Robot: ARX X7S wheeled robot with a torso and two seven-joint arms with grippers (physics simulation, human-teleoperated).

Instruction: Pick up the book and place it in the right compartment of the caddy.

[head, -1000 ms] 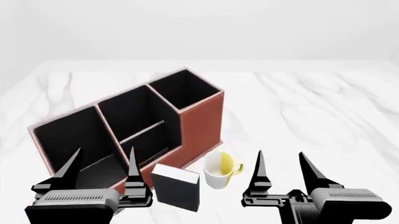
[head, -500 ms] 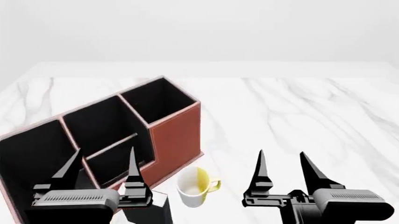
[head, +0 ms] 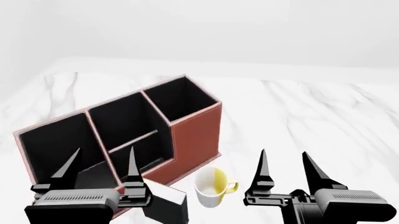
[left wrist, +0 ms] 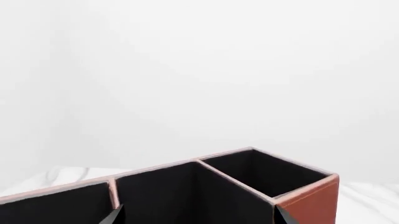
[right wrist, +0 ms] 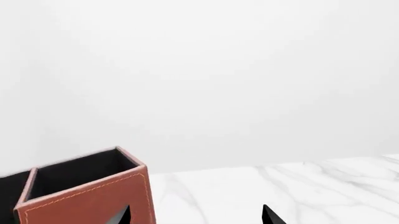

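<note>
Nothing's done yet: both my left claw [head: 100,163] and right claw [head: 287,164] hang released, the book [head: 167,205] sits just right of the left claw, and the right compartment [head: 181,100] lies beyond, unfilled.

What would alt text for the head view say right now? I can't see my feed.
A reddish-brown leather-like four-section caddy stands on a white marble table, its tall square right compartment empty. In front stand a small black book and a white-and-yellow mug, while the left gripper and right gripper show open jaws, holding nothing.
</note>
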